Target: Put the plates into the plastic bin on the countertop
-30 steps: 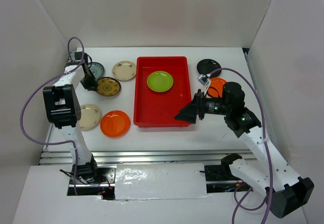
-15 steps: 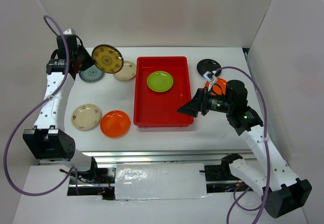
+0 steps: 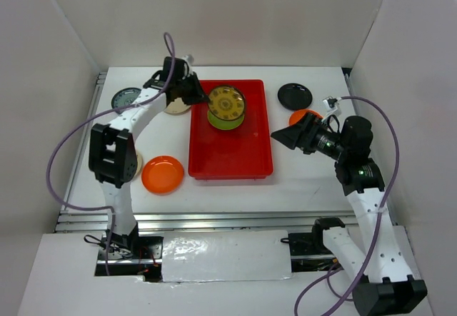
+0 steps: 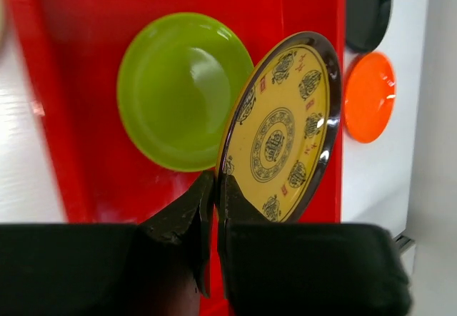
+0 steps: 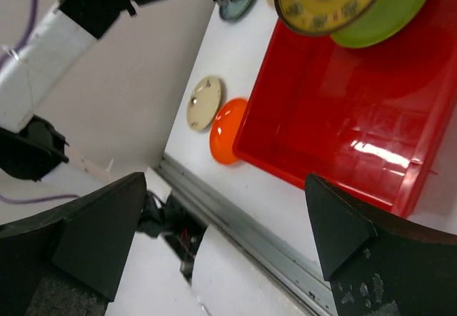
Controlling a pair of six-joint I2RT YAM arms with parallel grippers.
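Note:
My left gripper point(image 4: 216, 187) is shut on the rim of the dark brown plate with gold pattern point(image 4: 282, 127) and holds it tilted above the lime green plate point(image 4: 178, 88), which lies in the red bin point(image 4: 43, 102). In the top view the gripper point(image 3: 203, 96) reaches over the bin's point(image 3: 230, 160) left wall with that plate point(image 3: 227, 102). My right gripper point(image 3: 283, 138) is open and empty, just right of the bin; in its own view point(image 5: 221, 245) it faces the bin point(image 5: 335, 123).
A black plate point(image 3: 294, 95) and an orange plate point(image 3: 305, 115) lie right of the bin. Left of it lie a teal plate point(image 3: 126, 100), a cream plate point(image 3: 173, 105) partly under the arm, and an orange plate point(image 3: 162, 174). White walls enclose the countertop point(image 3: 235, 187).
My left arm has lifted the brown-gold plate from the far left and swung it right, over the bin above the green plate. My right gripper has drawn back to the right, off the bin.

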